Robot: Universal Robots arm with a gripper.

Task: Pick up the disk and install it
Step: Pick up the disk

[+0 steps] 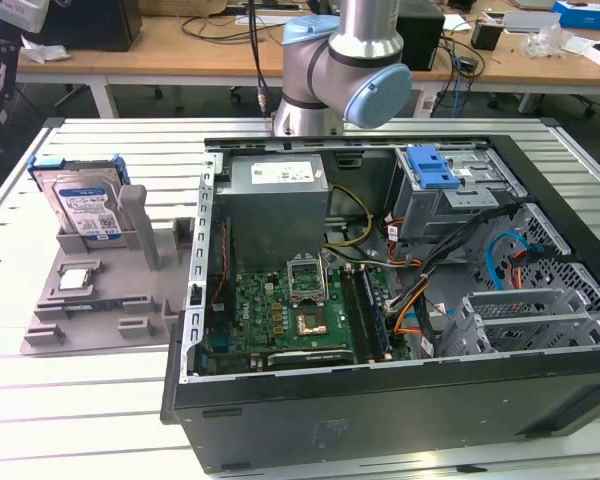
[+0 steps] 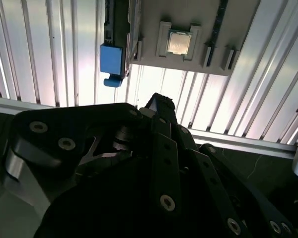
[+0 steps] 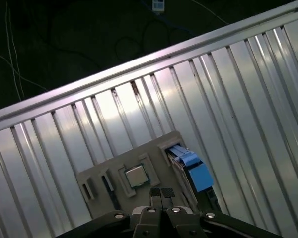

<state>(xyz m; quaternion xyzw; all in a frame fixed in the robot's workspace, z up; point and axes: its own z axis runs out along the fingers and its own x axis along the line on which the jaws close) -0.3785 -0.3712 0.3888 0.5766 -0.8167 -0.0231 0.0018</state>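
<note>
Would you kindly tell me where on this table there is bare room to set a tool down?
Bare ribbed table lies in front of the grey fixture, at the exterior view's left, and behind the disk. The computer case is crowded with cables and the motherboard.

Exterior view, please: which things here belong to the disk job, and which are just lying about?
For the job: disk, standing in the grey holder; drive cage.
Lying about: CPU chip; blue box on the far desk.
</note>
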